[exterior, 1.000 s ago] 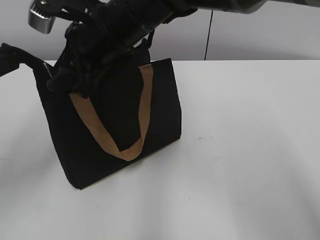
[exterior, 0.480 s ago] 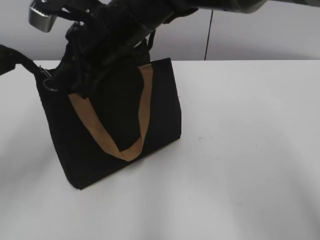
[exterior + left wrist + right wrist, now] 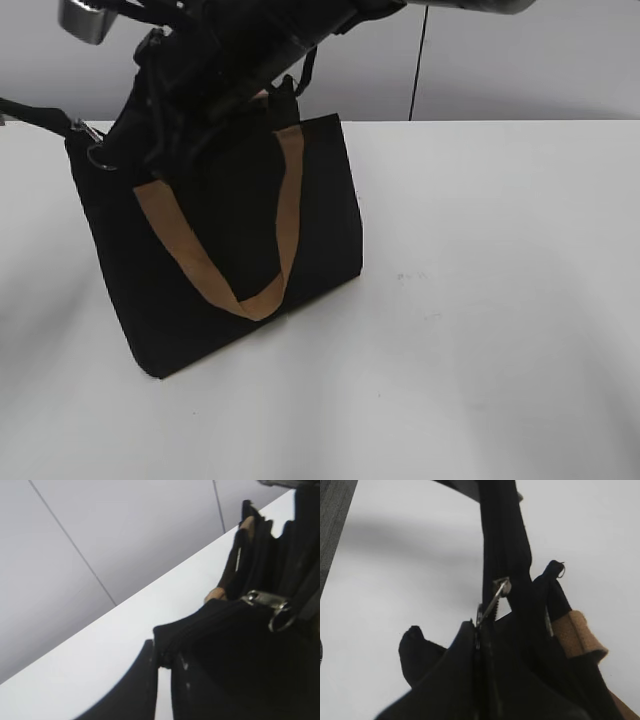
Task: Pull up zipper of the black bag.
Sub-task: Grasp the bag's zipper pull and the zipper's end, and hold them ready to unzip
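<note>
Two arms crowd the black bag (image 3: 225, 250), upright on the white table (image 3: 500, 300); the exterior view shows its tan handle (image 3: 215, 270) but buries the right gripper (image 3: 150, 130); the right wrist view shows the zipper (image 3: 495, 597) pull pinched at its fingertips; the left gripper (image 3: 165, 680) seems clamped on the bag's corner, though I cannot tell.

Right arm (image 3: 250, 50) reaching across to upper left, fingers closed, left fingers (image 3: 150, 690) closed.
</note>
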